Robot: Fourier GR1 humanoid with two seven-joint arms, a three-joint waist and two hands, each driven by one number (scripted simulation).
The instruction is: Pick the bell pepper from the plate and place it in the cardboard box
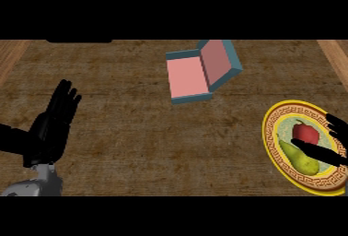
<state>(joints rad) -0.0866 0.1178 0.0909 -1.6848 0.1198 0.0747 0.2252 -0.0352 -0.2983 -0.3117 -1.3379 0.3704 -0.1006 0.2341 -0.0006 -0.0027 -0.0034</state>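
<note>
The plate (280,123), yellow-rimmed with a patterned band, lies at the right edge of the view and holds a red bell pepper (307,132) and a green pear (300,159) just beside it. The right hand (334,138) enters from the right edge over the plate; its thumb and fingers bracket the bell pepper, spread apart and not visibly closed on it. The box (197,73), pink inside with teal outer walls, sits open near the far centre, well apart from the plate, with nothing visible in it. The left hand (53,124) rests at the left edge, fingers straight and up, holding nothing. Bare brown counter (156,138) lies between plate and box. Wooden strips border the counter on both sides.
</note>
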